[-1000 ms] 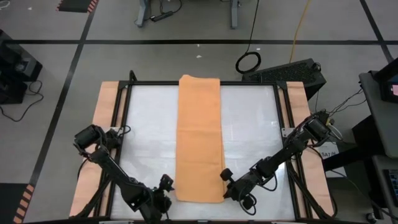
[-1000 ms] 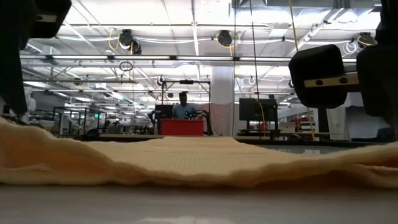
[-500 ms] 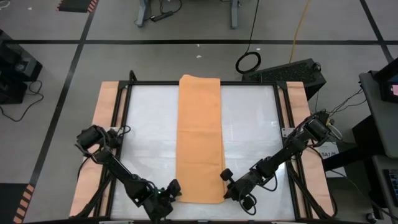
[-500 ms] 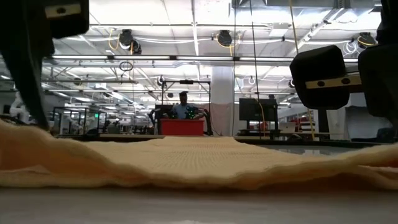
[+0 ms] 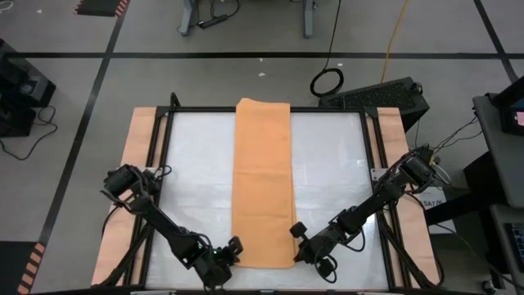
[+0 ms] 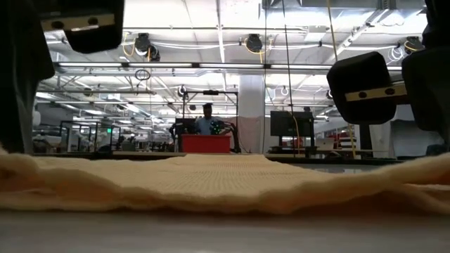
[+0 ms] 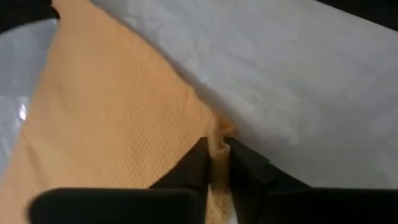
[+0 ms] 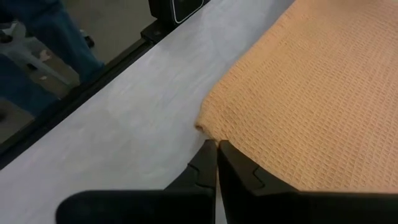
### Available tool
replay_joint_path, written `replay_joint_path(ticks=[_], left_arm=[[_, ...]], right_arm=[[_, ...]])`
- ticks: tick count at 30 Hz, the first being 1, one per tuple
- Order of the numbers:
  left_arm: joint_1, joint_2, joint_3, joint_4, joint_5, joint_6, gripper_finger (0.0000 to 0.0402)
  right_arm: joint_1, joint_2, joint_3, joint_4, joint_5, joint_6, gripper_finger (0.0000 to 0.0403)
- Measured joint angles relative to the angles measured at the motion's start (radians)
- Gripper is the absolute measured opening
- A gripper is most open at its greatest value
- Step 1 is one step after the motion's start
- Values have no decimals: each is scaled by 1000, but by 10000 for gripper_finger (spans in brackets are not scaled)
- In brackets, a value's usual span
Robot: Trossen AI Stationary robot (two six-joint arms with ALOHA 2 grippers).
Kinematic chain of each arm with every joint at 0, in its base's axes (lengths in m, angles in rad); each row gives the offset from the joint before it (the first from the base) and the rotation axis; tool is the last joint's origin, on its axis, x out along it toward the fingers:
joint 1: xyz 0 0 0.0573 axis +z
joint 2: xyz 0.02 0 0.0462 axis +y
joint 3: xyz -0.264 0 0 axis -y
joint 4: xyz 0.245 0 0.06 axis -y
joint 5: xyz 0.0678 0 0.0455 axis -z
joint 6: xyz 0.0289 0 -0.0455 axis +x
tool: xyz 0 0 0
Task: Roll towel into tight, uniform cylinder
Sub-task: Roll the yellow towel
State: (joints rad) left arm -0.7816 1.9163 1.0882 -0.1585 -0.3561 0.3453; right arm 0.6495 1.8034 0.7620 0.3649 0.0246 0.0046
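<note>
Lying flat as one long folded strip, the towel [image 5: 263, 182] runs down the middle of the white table [image 5: 192, 172], from the far edge to the near edge, with bare table on both sides of it. Its weave shows as a fine waffle pattern in the wrist views, and from the low view its near end sits in soft low ripples on the surface.

The left gripper [image 5: 232, 250] is at the towel's near left corner. In the left wrist view its two dark fingers [image 7: 198, 163] are drawn almost together with a small peak of orange cloth pinched between them, so it has hold of that corner [image 7: 219, 132].

The right gripper [image 5: 296, 235] is at the near right edge of the towel, a little farther from the near end than the left one. In the right wrist view its fingers [image 8: 204, 163] are closed against each other, tips touching the table just beside a small point of cloth [image 8: 203, 127] at the towel's edge. No cloth shows between them, so it appears to grip nothing.

Beyond the table, the low view shows a large hall with a person [image 6: 207, 121] standing behind a red cabinet [image 6: 206, 143].
</note>
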Motion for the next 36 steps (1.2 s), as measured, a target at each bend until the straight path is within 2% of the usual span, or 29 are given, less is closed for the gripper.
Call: replay_joint_path(ticks=[3, 9, 14, 19, 23, 27, 36], left_arm=[[7, 0, 0, 2, 10, -72, 11], [9, 0, 0, 26, 10, -227, 11], [10, 0, 0, 21, 3, -335, 6], [10, 0, 0, 19, -26, -364, 6], [11, 0, 0, 18, -26, -364, 6], [10, 0, 0, 17, -27, -358, 6], [10, 0, 0, 16, -27, -357, 7]], right_arm=[[1, 0, 0, 0, 0, 11, 0], [18, 0, 0, -7, 0, -35, 11], [37, -1, 0, -16, 1, -130, 75], [37, -1, 0, -18, 61, -209, 150], [31, -1, 0, -20, 52, -301, 185], [31, -1, 0, -40, 52, -345, 190], [14, -2, 2, -64, 42, -463, 165]])
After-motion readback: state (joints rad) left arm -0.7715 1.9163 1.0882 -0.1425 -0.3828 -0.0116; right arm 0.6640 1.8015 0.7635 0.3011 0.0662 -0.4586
